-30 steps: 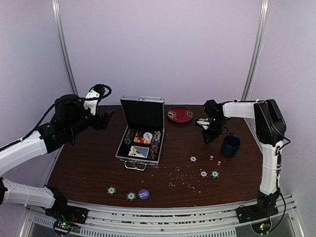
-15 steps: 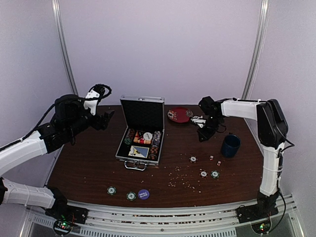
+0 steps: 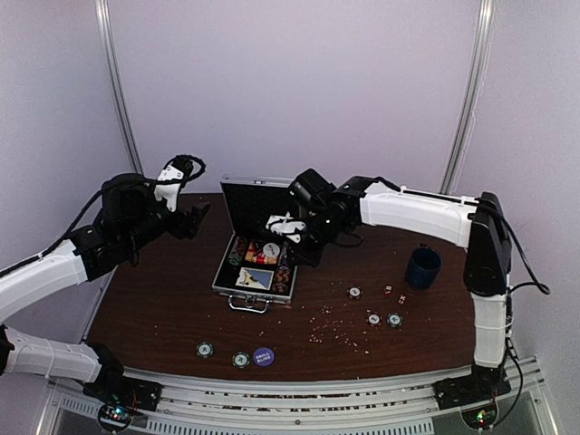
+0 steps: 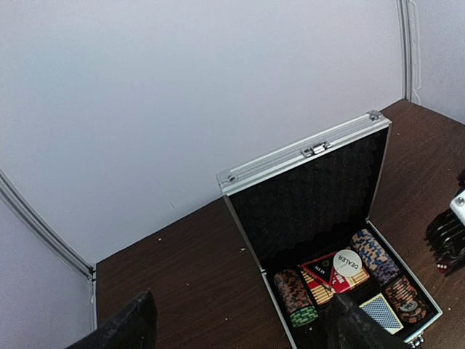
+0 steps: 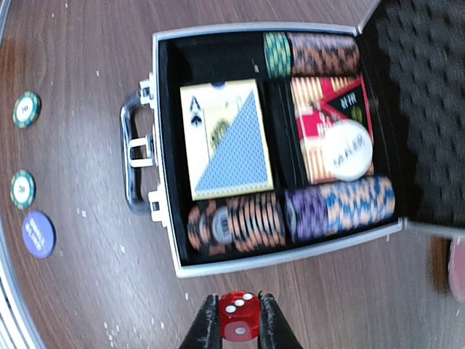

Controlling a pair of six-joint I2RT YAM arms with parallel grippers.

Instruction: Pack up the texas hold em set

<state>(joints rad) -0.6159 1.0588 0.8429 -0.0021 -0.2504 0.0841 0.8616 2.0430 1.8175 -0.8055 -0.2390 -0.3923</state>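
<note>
the right hand [image 5: 237, 329] is pinched narrow on a small red die [image 5: 239, 320], its pads on two opposite faces so the cube cannot roll free. it hangs over bare surface [image 5: 87, 43] just beside the side wall of the silver case [image 5: 287, 251], not yet above the lining. the case sits near the middle of the surface with its foam-lined lid [image 3: 263, 208] propped upright, which leaves every compartment reachable from above. inside lie two card decks [image 5: 225, 138], a white dealer button [image 5: 347, 150] and rows of chips on edge [image 5: 240, 222], packed loosely so some lean over. a dark pocket [image 5: 211, 54] beside the green chips looks free and is probably where the die belongs, which would mean crossing the whole tray and going low before letting go. the left hand [image 4: 242, 299] is spread wide and holds nothing, raised at the left of the surface and facing the case, seemingly parked clear of the other arm's reach. packing seems partly done: three loose chips [image 3: 373, 319] and two more dice [image 3: 388, 289] lie near the dark blue mug [image 3: 423, 267], and three discs [image 3: 240, 360] wait along the near edge.
</note>
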